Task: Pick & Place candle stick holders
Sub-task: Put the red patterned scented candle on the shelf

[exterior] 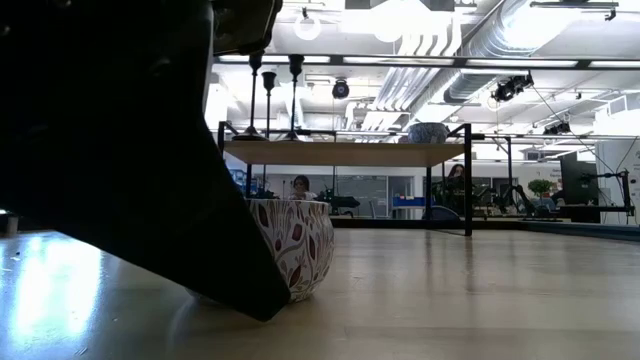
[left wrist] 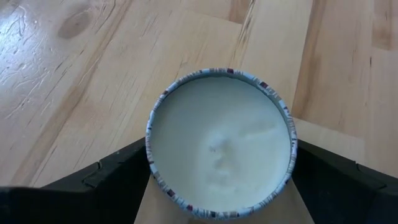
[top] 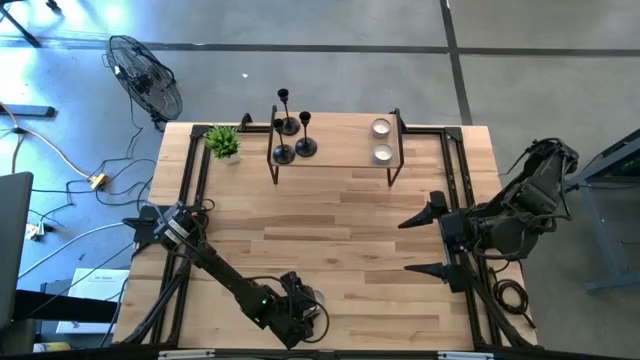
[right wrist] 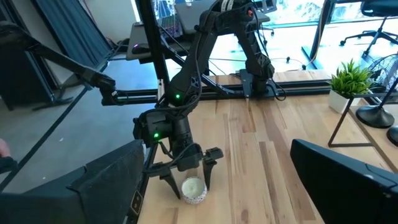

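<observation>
My left gripper [right wrist: 188,178] spread around tealight cup [left wrist: 219,138], near edge; off-centre squeeze could tip it. Right gripper [top: 422,243] spread, idle at right.

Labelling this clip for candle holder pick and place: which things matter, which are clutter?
Job:
- black candle stick holders on the raised shelf
- tealight cups on that shelf
- patterned candle cup between the left pincer fingers

Clutter:
- potted plant
- fan
</observation>
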You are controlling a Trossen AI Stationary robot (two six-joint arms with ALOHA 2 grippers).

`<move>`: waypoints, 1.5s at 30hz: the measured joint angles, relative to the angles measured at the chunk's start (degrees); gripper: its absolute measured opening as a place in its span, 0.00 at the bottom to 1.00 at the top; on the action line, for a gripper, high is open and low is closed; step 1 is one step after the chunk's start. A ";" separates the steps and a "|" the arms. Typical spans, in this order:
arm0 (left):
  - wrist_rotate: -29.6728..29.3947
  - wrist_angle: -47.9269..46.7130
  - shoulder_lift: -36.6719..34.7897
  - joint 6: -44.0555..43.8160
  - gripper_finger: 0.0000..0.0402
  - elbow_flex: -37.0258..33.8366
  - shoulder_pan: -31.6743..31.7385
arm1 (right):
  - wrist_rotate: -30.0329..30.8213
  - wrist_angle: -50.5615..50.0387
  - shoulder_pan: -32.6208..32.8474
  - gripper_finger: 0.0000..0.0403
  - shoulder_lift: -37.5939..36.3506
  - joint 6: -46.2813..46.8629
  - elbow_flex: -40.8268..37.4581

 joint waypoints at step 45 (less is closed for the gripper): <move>-1.31 0.48 0.04 -0.07 0.69 0.00 0.02 | -0.04 -0.02 0.02 0.99 0.00 0.15 0.01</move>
